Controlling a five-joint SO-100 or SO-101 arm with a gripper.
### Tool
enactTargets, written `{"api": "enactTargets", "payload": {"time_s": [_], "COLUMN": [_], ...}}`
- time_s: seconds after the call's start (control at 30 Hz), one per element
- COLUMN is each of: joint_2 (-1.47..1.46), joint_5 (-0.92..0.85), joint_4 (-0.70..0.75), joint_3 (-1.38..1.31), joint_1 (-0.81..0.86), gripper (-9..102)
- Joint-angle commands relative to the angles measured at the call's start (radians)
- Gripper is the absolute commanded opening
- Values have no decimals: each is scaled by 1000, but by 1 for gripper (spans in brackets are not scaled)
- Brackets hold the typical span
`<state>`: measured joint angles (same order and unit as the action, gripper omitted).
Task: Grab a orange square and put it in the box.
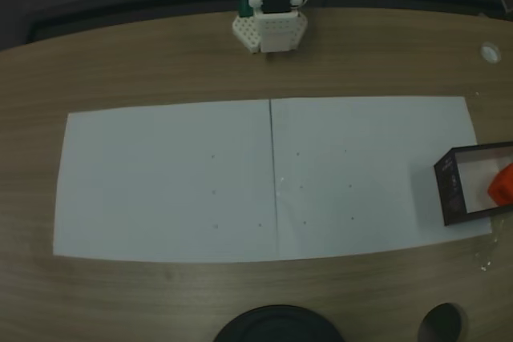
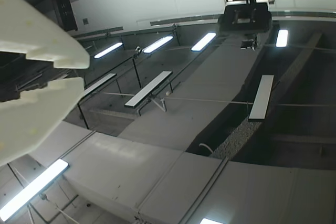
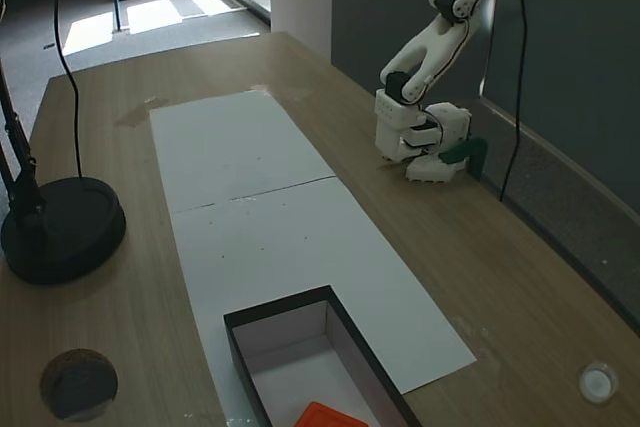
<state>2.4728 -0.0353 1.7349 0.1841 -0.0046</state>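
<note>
Already the orange square lies inside the box at the right edge of a fixed view, so I judge placement done, while the gripper, its fingers slightly apart and empty, points at the ceiling, needing no further move.
</note>
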Motion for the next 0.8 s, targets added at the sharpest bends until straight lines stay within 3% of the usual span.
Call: {"api": "enactTargets", "payload": {"time_s": [0.0, 0.27, 0.6, 0.77], "joint_2": [127, 502, 1000, 997], "joint_5": [69, 95, 5, 28], "joint_4": [-2, -32, -342, -453], "joint_3": [304, 1066, 1861, 2100], "joint_1": [0, 0, 2, 83], "gripper": [0, 0, 0, 0]}}
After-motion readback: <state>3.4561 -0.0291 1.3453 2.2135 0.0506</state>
